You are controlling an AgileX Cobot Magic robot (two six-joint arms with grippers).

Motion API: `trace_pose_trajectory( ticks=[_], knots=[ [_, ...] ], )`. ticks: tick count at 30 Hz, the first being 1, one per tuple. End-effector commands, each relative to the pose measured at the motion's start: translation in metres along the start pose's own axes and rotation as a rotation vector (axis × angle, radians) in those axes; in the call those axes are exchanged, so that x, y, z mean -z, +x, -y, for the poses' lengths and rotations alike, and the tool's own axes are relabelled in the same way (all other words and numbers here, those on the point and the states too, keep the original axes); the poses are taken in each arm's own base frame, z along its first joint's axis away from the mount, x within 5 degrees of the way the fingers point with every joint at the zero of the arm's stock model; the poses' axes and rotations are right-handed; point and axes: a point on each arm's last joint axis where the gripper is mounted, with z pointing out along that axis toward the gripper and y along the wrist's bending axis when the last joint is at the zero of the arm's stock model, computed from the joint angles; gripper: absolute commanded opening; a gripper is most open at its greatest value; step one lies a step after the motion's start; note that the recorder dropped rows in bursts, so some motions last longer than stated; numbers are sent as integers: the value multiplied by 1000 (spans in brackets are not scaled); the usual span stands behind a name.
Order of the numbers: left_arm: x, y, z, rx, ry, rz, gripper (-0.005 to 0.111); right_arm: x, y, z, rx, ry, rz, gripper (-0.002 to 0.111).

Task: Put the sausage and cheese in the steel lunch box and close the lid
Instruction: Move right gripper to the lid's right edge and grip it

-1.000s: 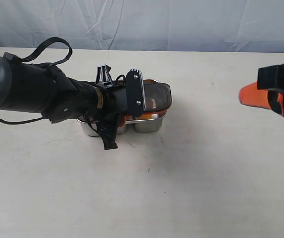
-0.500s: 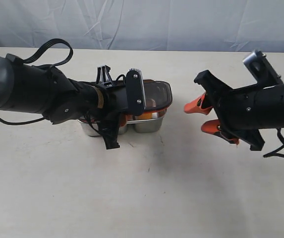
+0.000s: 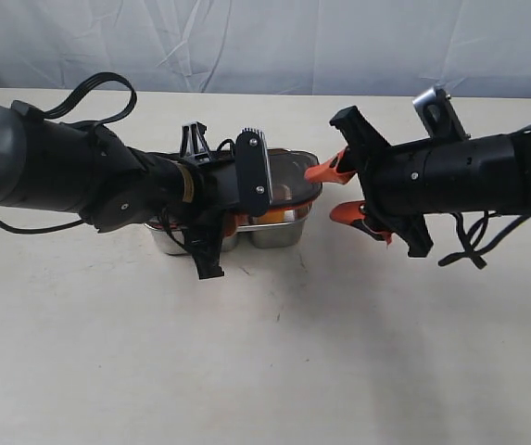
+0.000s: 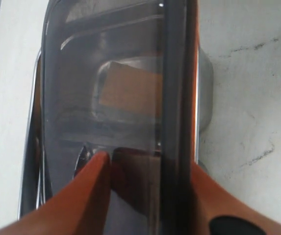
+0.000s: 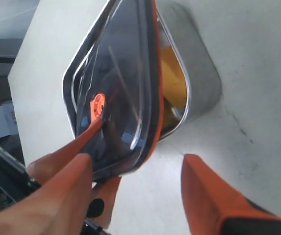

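Note:
The steel lunch box (image 3: 274,232) stands mid-table. The dark lid (image 3: 295,176) hangs tilted over it, and my left gripper (image 3: 251,209) is shut on the lid's edge (image 4: 177,122), one orange finger on each face. Through the lid the yellow-orange cheese (image 4: 130,90) shows in a compartment, and it shows again past the raised rim (image 5: 172,83). The sausage is hidden. My right gripper (image 3: 337,193) stands open just off the lid's right end (image 5: 130,161). Its fingers (image 5: 214,196) touch nothing. The orange valve tab (image 5: 98,103) shows on the lid (image 5: 115,83).
The left arm (image 3: 61,176) and its cables lie across the table's left side and cover the box's left part. The right arm (image 3: 469,176) reaches in from the right. Bare table (image 3: 265,371) lies in front, and a pale cloth backdrop (image 3: 265,37) behind.
The right arm has swung in from the right edge towards the lid's right end, and its jaws have spread wider. The left arm and the lid have stayed still.

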Motion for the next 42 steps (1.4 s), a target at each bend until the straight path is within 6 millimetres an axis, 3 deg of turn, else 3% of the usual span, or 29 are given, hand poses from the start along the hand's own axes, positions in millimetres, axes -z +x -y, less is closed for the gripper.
trace_pose_trajectory(
  ticks=[1,10,12,18,19,31,42],
  knots=[
    [-15,26,33,78,177,-202,38,-12,-6,-1,2,-2,-18,53],
    [-15,27,33,79,176,-202,38,-27,-10,2,-19,0,-41,52],
    [-15,27,33,79,176,-202,38,-28,-9,2,-26,-6,-43,45],
    [-15,27,33,79,179,-206,38,-29,-10,2,-41,-9,-34,2],
    [-15,27,33,79,181,-210,38,-29,-10,2,-41,-8,-32,-1],
    [-12,31,36,69,213,-261,38,-29,-16,6,10,33,25,-1],
    [14,21,20,33,156,-229,38,-30,-19,10,45,73,63,-1]
  ],
)
